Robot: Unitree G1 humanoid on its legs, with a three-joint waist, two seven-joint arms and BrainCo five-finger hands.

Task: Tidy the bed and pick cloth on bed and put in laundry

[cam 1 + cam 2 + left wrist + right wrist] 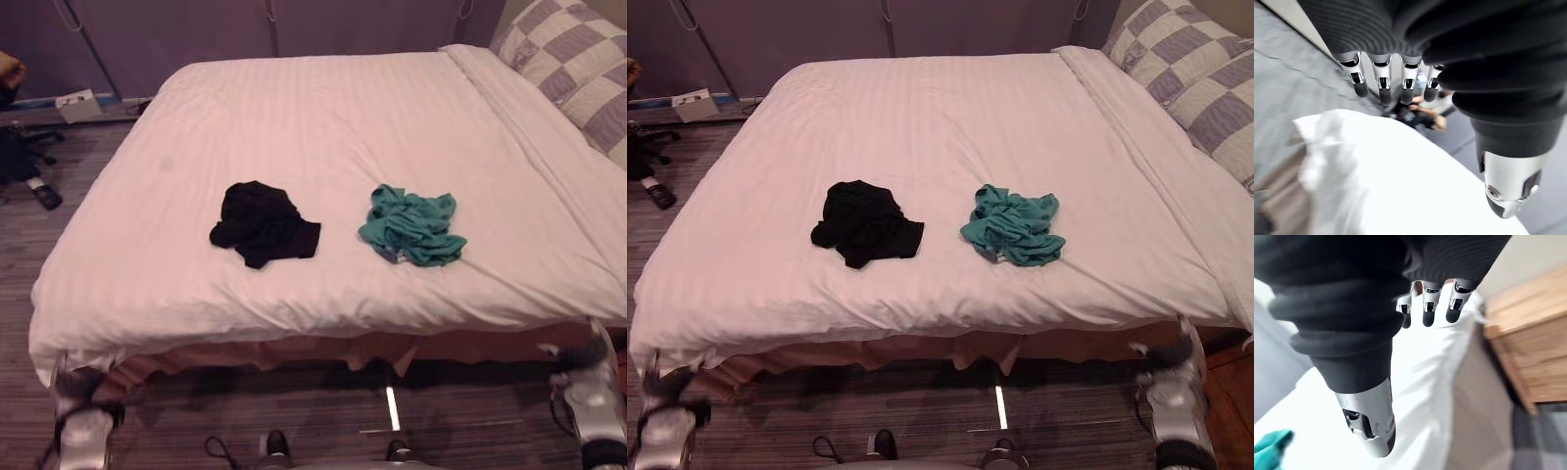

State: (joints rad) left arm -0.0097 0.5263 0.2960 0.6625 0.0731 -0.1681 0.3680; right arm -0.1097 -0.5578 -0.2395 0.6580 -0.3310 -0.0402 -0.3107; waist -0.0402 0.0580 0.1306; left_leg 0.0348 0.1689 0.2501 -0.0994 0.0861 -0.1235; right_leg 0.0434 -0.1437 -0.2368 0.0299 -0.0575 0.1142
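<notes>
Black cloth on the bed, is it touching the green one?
No, the black cloth lies apart from the teal cloth, with bare white duvet between them.

The checked pillow [578, 69] at the head of the bed [323, 127] runs off the edge. A dark chair [24, 157] beside the bed is cut off. Past the bed's corner a person [1422, 110] is too blurred to make out.
</notes>
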